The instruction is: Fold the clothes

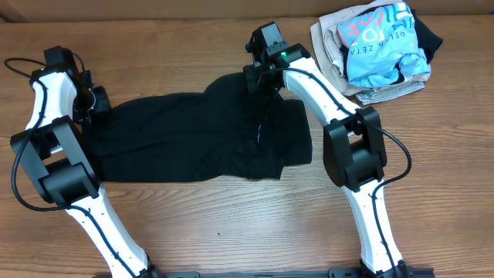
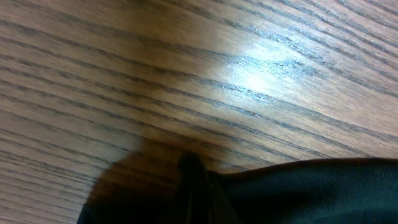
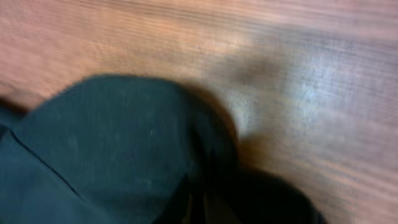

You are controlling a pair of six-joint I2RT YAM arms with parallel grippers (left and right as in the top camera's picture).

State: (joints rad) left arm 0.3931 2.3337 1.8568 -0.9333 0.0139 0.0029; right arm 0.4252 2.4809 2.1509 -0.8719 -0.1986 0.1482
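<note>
The black shirt [image 1: 193, 135] lies partly bunched across the middle of the wooden table, with a small white mark near its right part. My left gripper [image 1: 94, 99] is at the shirt's far left edge. In the left wrist view its fingers [image 2: 196, 186] are closed together on the edge of the black fabric [image 2: 311, 193]. My right gripper [image 1: 262, 81] is at the shirt's far top edge, right of centre. In the right wrist view its fingers [image 3: 199, 193] are closed on a rounded fold of the fabric [image 3: 106, 143], low over the table.
A pile of other clothes [image 1: 378, 46], light blue with red lettering over beige and dark pieces, sits at the far right corner. Bare wood table [image 1: 231, 224] shows in front of the shirt and behind it.
</note>
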